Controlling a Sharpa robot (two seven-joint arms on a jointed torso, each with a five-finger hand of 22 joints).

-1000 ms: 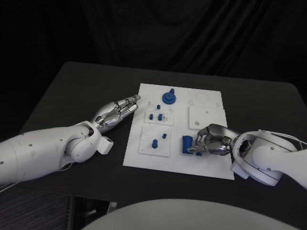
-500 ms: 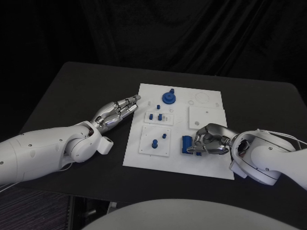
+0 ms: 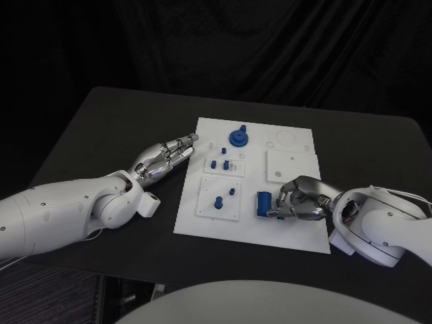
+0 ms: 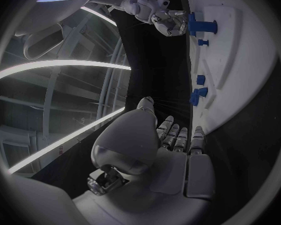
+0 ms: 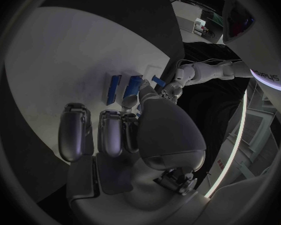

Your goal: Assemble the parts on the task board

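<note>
Right hand (image 3: pixel 302 198) pinched a blue part (image 3: pixel 264 203) on the board (image 3: pixel 292 165), apparently mid-grasp, needing to let go and move away next; left hand (image 3: pixel 163 159) lay open.

Two arms are clad in smooth, rounded white shells, dotted with small dark screws near the joints. Each ends in a silver, metallic robot hand, the left (image 3: pixel 165 159) and the right (image 3: pixel 301 198), built of glossy segmented fingers. Thin pale cables are looped beside the right wrist. A bulbous silver thumb base is seen in both wrist views.
</note>
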